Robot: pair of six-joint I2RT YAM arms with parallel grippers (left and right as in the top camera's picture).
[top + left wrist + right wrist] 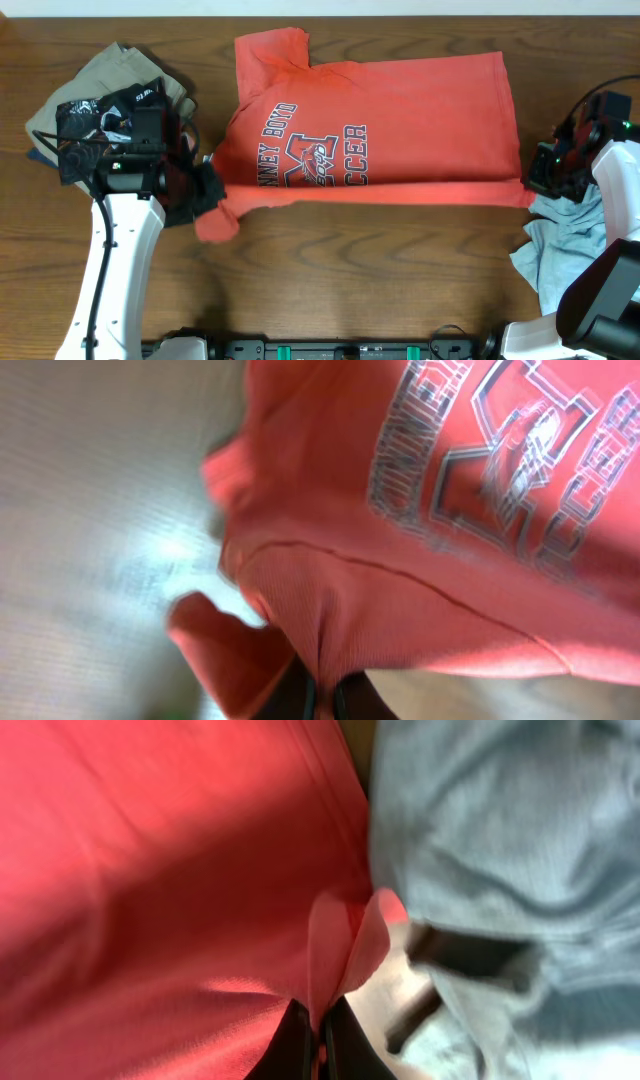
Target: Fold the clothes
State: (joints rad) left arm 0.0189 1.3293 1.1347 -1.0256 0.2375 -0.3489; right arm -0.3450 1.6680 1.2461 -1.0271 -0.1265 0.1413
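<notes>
Wooden counter carries an orange-red shirt, spread flat between the claws, printed "BOYD" and "CCER". Its corners are pinched by the left claw and the right claw.

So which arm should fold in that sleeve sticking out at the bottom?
Left, probably. The left gripper is pinching the red shirt right at that sleeve, while the right gripper holds the opposite corner, beside the blue cloth.

Left fingers and right fingers both clamped closed, well apart
</notes>
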